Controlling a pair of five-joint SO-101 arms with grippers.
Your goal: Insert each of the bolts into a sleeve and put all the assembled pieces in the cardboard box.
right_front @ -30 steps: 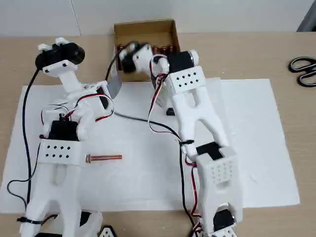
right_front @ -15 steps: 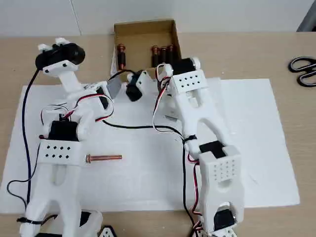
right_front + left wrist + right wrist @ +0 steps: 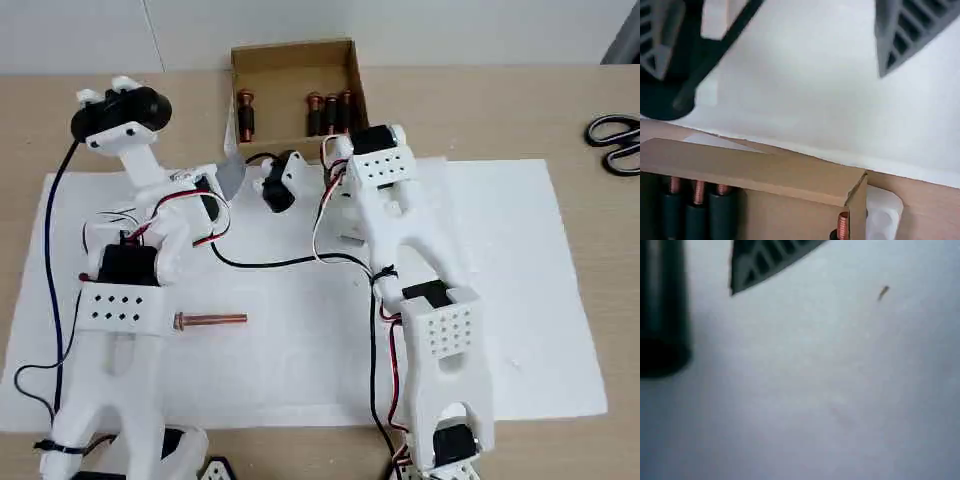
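The cardboard box (image 3: pixel 295 55) stands at the table's far edge. Inside lie one assembled piece (image 3: pixel 245 115) on its left and three more (image 3: pixel 330 110) on its right. The left wrist view looks into the box (image 3: pixel 755 172) at the dark sleeves (image 3: pixel 692 215). A loose copper bolt (image 3: pixel 210 319) lies on the white sheet beside the left arm's base. My left gripper (image 3: pixel 228 178) hangs just in front of the box, its fingers (image 3: pixel 910 30) open wide and empty. My right gripper (image 3: pixel 275 185) hovers open beside it over the sheet, one finger (image 3: pixel 765 260) in view, holding nothing.
A white sheet (image 3: pixel 500 250) covers the work area. Scissors (image 3: pixel 615 140) lie on the bare table at the far right. A black cable (image 3: pixel 270 262) trails across the sheet between the arms. A dark round shape (image 3: pixel 660 310) sits by the right finger; I cannot tell what it is.
My right gripper has drawn back from over the box to the sheet, leaving an assembled piece in the box's left side. The left arm and the loose bolt have not moved.
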